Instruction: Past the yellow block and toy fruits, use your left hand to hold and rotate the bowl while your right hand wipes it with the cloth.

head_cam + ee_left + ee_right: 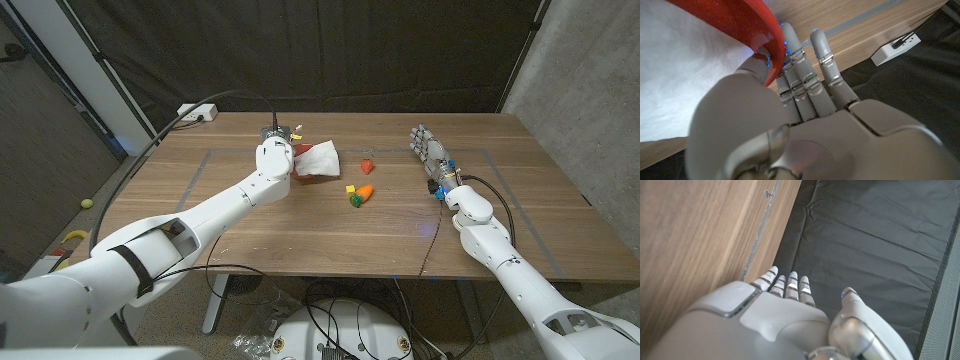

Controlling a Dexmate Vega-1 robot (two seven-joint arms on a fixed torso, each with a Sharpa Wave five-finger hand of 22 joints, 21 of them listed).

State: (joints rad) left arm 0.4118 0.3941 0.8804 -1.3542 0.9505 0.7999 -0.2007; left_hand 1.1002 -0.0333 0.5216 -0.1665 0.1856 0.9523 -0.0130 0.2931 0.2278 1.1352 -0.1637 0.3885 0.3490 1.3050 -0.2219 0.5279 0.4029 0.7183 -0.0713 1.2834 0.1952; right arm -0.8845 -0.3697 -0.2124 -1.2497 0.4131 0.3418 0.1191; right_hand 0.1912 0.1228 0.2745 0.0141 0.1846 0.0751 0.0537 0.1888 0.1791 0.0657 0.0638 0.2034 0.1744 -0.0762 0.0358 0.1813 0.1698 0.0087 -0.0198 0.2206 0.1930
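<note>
Left hand pinched the red bowl rim to steady it under the cloth, while right hand waited empty, fingers out.

Toy fruits between hands

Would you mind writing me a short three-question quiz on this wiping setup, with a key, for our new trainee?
1. True or false: the left hand grips the rim of the red bowl.
2. Which does the right hand hold? A) the white cloth B) a toy fruit C) nothing
3. Fill in: the white cloth lies over the ____.

Key
1. True: in the left wrist view the thumb and fingers close on the red rim.
2. C: it stands apart from everything at the table's right side, fingers extended.
3. Bowl: the cloth is next to the left hand, while the yellow block and toy fruits lie nearer the table's middle.
</note>
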